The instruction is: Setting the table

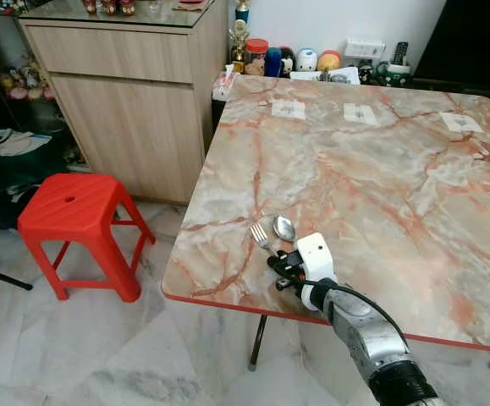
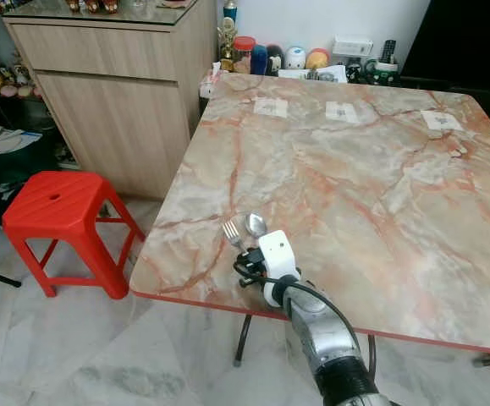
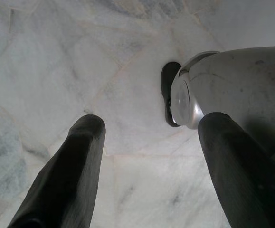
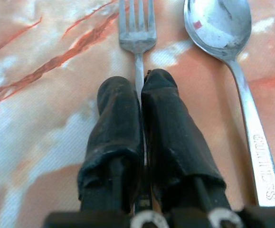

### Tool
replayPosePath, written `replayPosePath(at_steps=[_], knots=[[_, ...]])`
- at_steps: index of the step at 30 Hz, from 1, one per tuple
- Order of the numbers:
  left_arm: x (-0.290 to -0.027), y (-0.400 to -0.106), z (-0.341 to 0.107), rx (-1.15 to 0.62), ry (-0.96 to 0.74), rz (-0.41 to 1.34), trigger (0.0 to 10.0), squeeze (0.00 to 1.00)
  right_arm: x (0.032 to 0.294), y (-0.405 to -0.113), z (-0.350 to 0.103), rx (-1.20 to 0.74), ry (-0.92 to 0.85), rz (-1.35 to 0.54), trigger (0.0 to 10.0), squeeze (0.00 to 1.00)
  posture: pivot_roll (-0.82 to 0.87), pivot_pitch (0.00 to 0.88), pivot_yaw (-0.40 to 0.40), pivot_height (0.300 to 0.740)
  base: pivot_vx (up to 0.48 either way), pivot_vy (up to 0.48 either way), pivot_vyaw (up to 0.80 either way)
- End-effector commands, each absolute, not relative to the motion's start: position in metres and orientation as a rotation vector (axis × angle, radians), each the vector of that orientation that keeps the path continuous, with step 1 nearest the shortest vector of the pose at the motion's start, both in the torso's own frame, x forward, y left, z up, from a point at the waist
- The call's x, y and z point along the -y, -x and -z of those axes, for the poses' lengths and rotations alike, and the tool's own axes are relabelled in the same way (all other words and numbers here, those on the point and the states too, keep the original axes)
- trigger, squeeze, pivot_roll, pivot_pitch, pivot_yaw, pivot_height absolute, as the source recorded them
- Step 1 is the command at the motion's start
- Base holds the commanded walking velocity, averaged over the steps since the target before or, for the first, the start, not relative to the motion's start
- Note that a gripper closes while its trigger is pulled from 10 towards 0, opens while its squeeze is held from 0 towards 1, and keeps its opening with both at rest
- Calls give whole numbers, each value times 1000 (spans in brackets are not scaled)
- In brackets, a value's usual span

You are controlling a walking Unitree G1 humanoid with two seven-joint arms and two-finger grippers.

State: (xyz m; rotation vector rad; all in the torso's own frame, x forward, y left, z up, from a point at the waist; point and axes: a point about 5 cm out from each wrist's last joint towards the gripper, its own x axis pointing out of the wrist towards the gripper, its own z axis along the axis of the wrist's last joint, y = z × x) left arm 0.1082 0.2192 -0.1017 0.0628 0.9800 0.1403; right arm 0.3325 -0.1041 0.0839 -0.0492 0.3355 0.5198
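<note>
Here, right end effector (image 4: pixel 139 90) pinching fork (image 4: pixel 137 28), tines away.

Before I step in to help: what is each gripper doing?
Left gripper: open, empty, above the floor.
Right gripper: shut on the fork, beside the spoon.

A red stool (image 1: pixel 75 216) stands on marble floor (image 1: pixel 101 355) beside a wooden cabinet (image 1: pixel 130 101).

The right gripper (image 4: pixel 139 90) pinches the fork (image 4: pixel 137 33) near the table (image 1: pixel 380 178) edge; the left gripper (image 3: pixel 149 156) hangs open.
</note>
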Motion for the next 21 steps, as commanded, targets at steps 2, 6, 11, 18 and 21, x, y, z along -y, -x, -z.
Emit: replayPosePath(at_steps=[2,6,11,18,21], knots=[[-213,-97,107,-1033,-44,-117,10000,0,104,-322,-63,-434,61,-533,0,0,84,132,-53,740,0,0,0],[-213,-97,107,-1034,-44,-116,10000,0,105,-322,-64,-428,73,-535,0,0,84,133,-54,740,0,0,0],[-213,-97,107,-1035,-47,-115,10000,0,105,-323,-65,-414,89,-534,0,0,84,135,-54,740,0,0,0],[-213,-96,107,-1037,-53,-117,10000,0,106,-331,-89,-224,41,-459,0,0,83,137,-54,740,0,0,0],[-213,-96,107,-1038,-56,-117,10000,0,110,-334,-103,-122,27,-406,0,0,80,137,-53,740,0,0,0]])
